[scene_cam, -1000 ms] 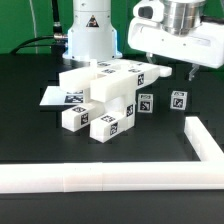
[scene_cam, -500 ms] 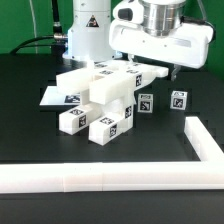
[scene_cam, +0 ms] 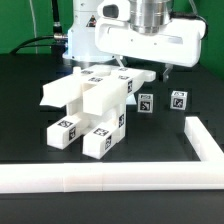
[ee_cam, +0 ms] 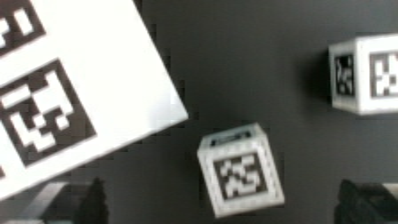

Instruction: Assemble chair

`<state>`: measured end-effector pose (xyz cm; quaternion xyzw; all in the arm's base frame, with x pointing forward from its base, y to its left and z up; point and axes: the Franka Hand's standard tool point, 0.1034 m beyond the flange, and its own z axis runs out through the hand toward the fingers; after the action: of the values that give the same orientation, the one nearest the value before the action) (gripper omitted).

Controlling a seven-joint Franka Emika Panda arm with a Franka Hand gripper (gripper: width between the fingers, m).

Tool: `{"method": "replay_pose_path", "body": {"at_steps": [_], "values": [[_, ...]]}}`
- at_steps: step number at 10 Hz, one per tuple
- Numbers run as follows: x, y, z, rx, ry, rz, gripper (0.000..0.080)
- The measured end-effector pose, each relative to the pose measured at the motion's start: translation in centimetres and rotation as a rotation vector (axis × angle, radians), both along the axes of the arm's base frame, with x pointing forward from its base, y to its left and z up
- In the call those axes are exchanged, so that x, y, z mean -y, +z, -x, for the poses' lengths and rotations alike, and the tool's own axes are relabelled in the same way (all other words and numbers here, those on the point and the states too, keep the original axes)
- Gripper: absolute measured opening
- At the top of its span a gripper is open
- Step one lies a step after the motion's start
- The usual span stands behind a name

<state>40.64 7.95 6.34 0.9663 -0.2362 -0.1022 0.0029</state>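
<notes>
The wrist view is showing the pincer (ee_cam: 217,197) standing wide open and holding nothing above a small tagged cube (ee_cam: 240,170), while the exterior view is showing the heaped chair pieces (scene_cam: 92,108) lying near the middle of the desk (scene_cam: 25,135), wearing black-and-white square tags.

White tagged chair pieces (scene_cam: 95,105) lie clustered; two small blocks (scene_cam: 178,100) stand beside, seemingly upright.

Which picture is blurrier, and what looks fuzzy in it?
Wrist view: blurrier; the small tagged cube and the large tagged white piece have soft, smeared edges, and the dark fingertips are vague blobs. Exterior view: sharper; white chair pieces stand bright against the black table.
</notes>
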Motion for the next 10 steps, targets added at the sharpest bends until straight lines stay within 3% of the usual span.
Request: {"method": "replay_pose_path", "body": {"at_steps": [2, 7, 10], "values": [[0.8, 0.0, -1.4, 0.013, 0.006, 0.000, 0.0649], [0.8, 0.0, -1.5, 0.016, 0.009, -0.001, 0.0649], [3.4, -0.6, -1.9, 0.022, 0.112, -0.017, 0.0649]]}}
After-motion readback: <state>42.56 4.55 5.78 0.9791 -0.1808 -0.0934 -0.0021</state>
